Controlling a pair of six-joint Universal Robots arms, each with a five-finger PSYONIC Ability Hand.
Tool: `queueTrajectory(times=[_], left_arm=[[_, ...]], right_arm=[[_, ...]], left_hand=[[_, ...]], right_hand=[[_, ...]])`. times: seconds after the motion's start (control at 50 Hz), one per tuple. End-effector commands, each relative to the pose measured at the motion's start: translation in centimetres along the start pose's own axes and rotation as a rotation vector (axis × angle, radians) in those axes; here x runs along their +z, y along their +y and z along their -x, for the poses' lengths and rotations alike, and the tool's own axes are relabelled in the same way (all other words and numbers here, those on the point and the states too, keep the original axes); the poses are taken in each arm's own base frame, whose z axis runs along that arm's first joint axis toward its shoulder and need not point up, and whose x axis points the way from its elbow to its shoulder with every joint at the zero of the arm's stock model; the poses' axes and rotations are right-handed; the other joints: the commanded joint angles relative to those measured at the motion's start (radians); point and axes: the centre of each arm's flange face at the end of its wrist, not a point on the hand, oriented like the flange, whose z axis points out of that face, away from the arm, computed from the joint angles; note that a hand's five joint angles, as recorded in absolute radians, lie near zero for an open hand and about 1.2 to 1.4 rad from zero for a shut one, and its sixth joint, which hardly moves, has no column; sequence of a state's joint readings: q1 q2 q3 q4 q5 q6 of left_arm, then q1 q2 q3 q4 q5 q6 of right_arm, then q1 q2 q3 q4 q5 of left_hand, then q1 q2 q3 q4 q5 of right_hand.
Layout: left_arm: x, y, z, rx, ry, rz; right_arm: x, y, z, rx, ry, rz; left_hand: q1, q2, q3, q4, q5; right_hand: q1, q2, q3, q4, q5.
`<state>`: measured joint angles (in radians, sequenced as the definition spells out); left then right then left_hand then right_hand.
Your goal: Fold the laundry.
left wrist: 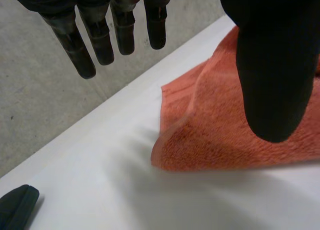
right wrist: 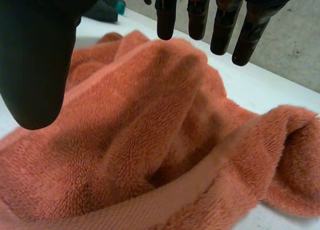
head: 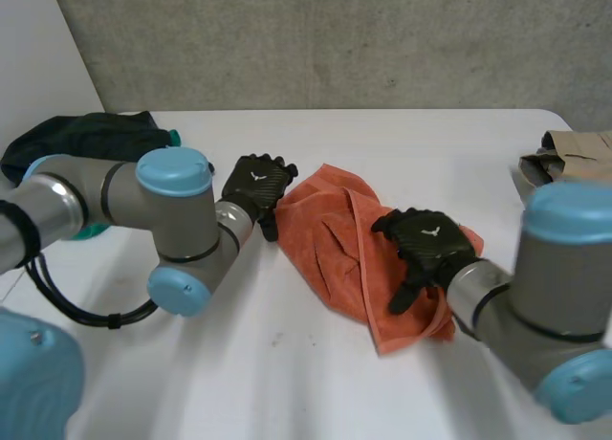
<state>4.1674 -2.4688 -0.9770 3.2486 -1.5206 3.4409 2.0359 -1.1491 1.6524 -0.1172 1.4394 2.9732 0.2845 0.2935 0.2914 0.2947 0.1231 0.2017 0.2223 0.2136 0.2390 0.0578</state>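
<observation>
1. Orange towel [head: 335, 244] lies crumpled in the middle of the table [head: 287, 363], with ridges and a rolled hem showing. It is not yet flat.
2. Left hand [head: 256, 184] sits at the towel's edge, near a corner. Its fingers [left wrist: 100, 40] are straight, thumb apart, holding nothing.
3. Right hand [head: 428, 244] hangs over the bunched opposite side. Its fingers [right wrist: 166, 15] are straight and spread, nothing gripped.
4. Judgement: the step in hand is spreading. Each hand should pinch a hem corner, not the bulk, then draw apart to flatten before folding.
5. Keep clear of the dark cloth [head: 86, 139] and brown paper bag at the table's sides.
</observation>
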Motion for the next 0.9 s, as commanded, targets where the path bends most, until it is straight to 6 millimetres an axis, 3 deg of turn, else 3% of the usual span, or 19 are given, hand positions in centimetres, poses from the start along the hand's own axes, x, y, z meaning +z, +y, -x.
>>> queueTrajectory(times=[0.02,0.1,0.12,0.14,0.18,0.22,0.34,0.5,0.64,0.8,0.82,0.9], left_arm=[[1.5,1.1,0.2,-0.004,0.057,0.027],[1.5,1.3,0.1,-0.007,0.074,0.028],[1.5,1.2,0.1,-0.007,0.074,0.028],[1.4,1.2,0.1,-0.009,0.073,0.030],[1.2,1.4,0.1,-0.011,0.073,0.040],[1.0,1.3,0.1,-0.012,0.071,0.044],[0.2,-0.1,0.6,-0.020,0.060,0.025],[0.0,-0.3,1.6,-0.080,0.047,0.027],[0.4,0.5,1.3,-0.094,0.050,0.018],[0.7,2.0,0.2,-0.088,0.071,0.038],[0.8,2.1,0.2,-0.088,0.070,0.038],[1.2,1.8,0.5,-0.087,0.051,-0.001]], right_arm=[[2.5,2.6,0.9,-0.060,0.065,0.005],[3.1,2.9,0.9,-0.063,0.066,0.007],[3.1,2.7,0.7,-0.062,0.076,0.001],[3.1,2.6,0.6,-0.060,0.079,-0.008],[3.0,2.4,0.6,-0.061,0.080,-0.022],[2.7,0.9,0.4,-0.060,0.085,-0.085],[-1.5,-7.3,0.1,-0.070,0.068,-0.345],[-4.5,-10.0,0.9,-0.093,-0.061,-0.355],[-7.0,-11.6,1.5,-0.107,-0.129,-0.377],[-11.5,-15.2,1.7,-0.115,-0.140,-0.536],[-11.9,-15.5,1.7,-0.111,-0.141,-0.550],[-13.1,-16.3,1.4,-0.098,-0.132,-0.586]], left_hand=[[0.105,0.096,0.098,0.095,0.092],[0.108,0.099,0.101,0.098,0.095],[0.108,0.099,0.101,0.098,0.095],[0.105,0.096,0.098,0.095,0.092],[0.102,0.093,0.095,0.092,0.089],[0.102,0.093,0.095,0.092,0.089],[0.046,0.037,0.040,0.036,0.033],[-0.065,-0.074,-0.072,-0.075,-0.078],[-0.086,-0.095,-0.093,-0.096,-0.099],[-0.045,-0.054,-0.052,-0.055,-0.058],[-0.004,-0.013,-0.011,-0.014,-0.017],[0.644,0.635,0.637,0.634,0.631]], right_hand=[[0.144,0.123,0.132,0.107,0.113],[0.686,0.666,0.674,0.649,0.656],[1.150,1.129,1.138,1.113,1.119],[1.194,1.174,1.182,1.157,1.164],[1.195,1.174,1.183,1.157,1.164],[1.195,1.174,1.183,1.157,1.164],[1.195,1.174,1.183,1.157,1.164],[1.195,1.174,1.183,1.157,1.164],[1.195,1.174,1.183,1.157,1.164],[1.195,1.174,1.183,1.157,1.164],[1.195,1.174,1.183,1.157,1.164],[1.195,1.174,1.183,1.157,1.164]])
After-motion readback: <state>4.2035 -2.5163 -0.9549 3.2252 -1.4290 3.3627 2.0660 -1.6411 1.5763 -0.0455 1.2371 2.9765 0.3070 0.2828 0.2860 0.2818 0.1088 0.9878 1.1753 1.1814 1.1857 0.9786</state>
